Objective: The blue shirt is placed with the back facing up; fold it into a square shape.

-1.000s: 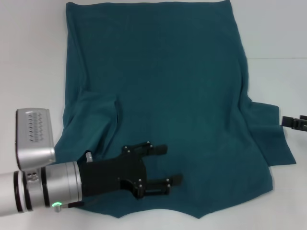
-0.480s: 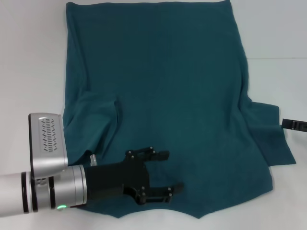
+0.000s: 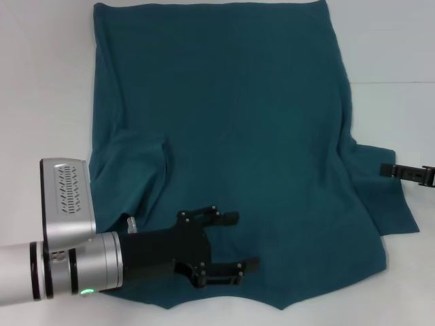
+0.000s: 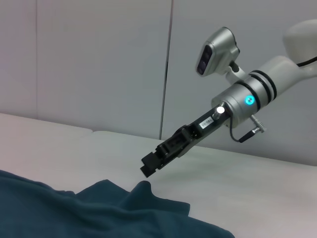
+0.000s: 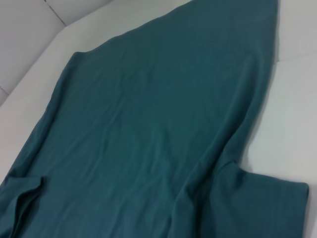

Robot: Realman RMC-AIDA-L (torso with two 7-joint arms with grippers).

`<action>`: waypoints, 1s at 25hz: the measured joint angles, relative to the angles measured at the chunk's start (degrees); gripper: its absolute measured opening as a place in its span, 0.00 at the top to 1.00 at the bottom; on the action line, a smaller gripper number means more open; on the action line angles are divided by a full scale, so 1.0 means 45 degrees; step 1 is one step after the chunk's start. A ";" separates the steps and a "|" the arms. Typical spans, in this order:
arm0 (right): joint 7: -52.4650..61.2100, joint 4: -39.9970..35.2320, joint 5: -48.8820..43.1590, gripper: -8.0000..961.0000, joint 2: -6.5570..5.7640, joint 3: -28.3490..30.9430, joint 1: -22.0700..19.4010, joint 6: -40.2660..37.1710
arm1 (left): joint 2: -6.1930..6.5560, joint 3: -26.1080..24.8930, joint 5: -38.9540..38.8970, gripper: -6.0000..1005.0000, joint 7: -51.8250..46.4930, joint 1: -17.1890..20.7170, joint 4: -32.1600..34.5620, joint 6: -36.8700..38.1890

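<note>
The blue shirt (image 3: 238,122) lies spread flat on the white table, plain side up, and fills most of the head view. Its left sleeve (image 3: 132,170) is folded in over the body. The right sleeve (image 3: 384,197) sticks out flat. My left gripper (image 3: 245,240) hovers open over the shirt's near part, with nothing between its fingers. My right gripper (image 3: 391,169) reaches in from the right edge, its tip at the right sleeve's outer edge. The left wrist view shows the right gripper (image 4: 148,166) just above the cloth (image 4: 99,213). The right wrist view is filled by the shirt (image 5: 148,124).
The white table (image 3: 41,81) shows bare on both sides of the shirt. A seam in its top (image 3: 394,83) runs off to the right. A grey wall (image 4: 99,59) stands behind the table.
My left gripper has sunk a little toward the table's near edge and stayed open. The right gripper has slid in leftward to the right sleeve's edge. The shirt has not moved.
</note>
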 joint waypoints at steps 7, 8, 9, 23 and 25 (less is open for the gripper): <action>-0.0016 0.0447 -0.0120 0.03 0.0038 -0.0016 0.0202 0.0491 | 0.0006 0.0023 0.0000 0.17 0.0008 0.0005 -0.0066 0.0000; -0.0028 0.0496 -0.0123 0.04 0.0051 -0.0021 0.0214 0.0548 | 0.0006 0.0023 0.0000 0.17 0.0008 0.0005 -0.0072 -0.0001; -0.0055 0.0564 -0.0123 0.04 0.0060 -0.0026 0.0240 0.0598 | 0.0006 0.0023 0.0000 0.17 0.0009 0.0004 -0.0074 -0.0004; -0.0215 0.1251 0.0016 0.12 0.0110 -0.0192 0.0447 0.0983 | 0.0021 -0.0036 0.0019 0.17 -0.0016 0.0005 -0.0080 -0.0019; -0.0197 0.1262 0.0241 0.20 0.0110 -0.0036 0.0377 0.0995 | 0.0023 -0.0046 0.0020 0.17 -0.0032 0.0006 -0.0079 -0.0019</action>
